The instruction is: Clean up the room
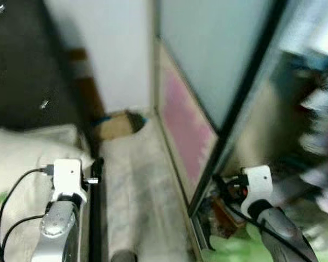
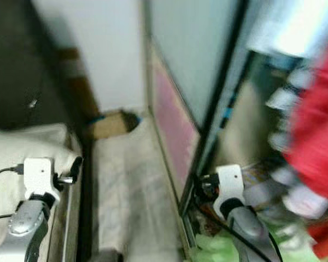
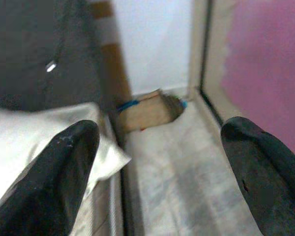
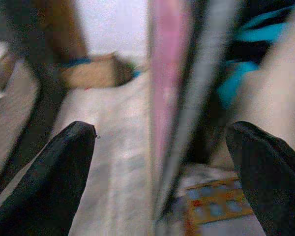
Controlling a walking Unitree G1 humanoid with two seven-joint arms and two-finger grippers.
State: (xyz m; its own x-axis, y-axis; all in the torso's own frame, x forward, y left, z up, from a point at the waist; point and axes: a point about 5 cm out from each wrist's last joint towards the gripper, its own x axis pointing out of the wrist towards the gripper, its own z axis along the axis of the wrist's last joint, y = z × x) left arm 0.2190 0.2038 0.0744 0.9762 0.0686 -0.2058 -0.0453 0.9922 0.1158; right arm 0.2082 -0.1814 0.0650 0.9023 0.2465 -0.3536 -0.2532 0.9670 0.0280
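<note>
Left eye – floor [image 1: 134, 185]: a pale strip runs from near to far between a bed [image 1: 22, 158] on the left and a sliding door [image 1: 208, 71] on the right.
Left eye – box [image 1: 117, 124]: brown cardboard, lying at the far end of the floor against the white wall [image 1: 115, 49].
Left eye – arms: both are raised low in the near corners, left over the bed's edge, right beside the door's dark frame.
Right eye – clutter: blurred; something red [image 2: 314, 131] hangs at the far right, and a green patch [image 2: 218, 248] lies near the right arm.
Left wrist – left hand [image 3: 160, 167]: fingers spread wide, nothing between them, facing the box past the bed's corner.
Right wrist – right hand [image 4: 162, 172]: fingers spread wide and empty, straddling the door's edge; a colourful flat thing [image 4: 219, 201] lies on the floor just right of it.
</note>
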